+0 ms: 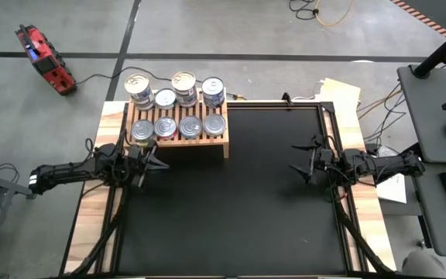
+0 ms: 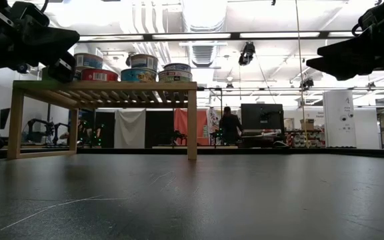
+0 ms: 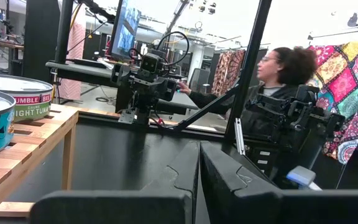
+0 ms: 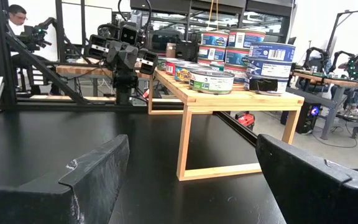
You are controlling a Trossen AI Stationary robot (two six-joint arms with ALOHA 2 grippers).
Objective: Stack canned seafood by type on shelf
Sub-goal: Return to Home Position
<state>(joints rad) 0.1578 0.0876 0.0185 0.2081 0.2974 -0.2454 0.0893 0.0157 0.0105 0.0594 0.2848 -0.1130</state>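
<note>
Under bright workshop lights, a black matte surface point(image 1: 231, 194) holds a low light-wood slatted shelf point(image 1: 196, 144) at its far left corner, carrying round silver-lidded seafood tins point(image 1: 184, 84). The left claw point(image 1: 157, 163) is pressed together beside it; the right claw point(image 1: 294, 158) is spread apart opposite.

Tin point(image 3: 25, 99) on the shelf point(image 3: 39, 134), beside the left tool point(image 3: 199, 146): label reads "UMBLE BEE", "LIGHT TUNA". Other labels illegible.

Pale slatted wood for the shelf point(image 1: 193, 142), silver lids and blue labels on the cans point(image 1: 191, 124), all on a black mat point(image 1: 231, 201). A red tool point(image 1: 43, 58) lies on grey floor point(image 1: 246, 31).
</note>
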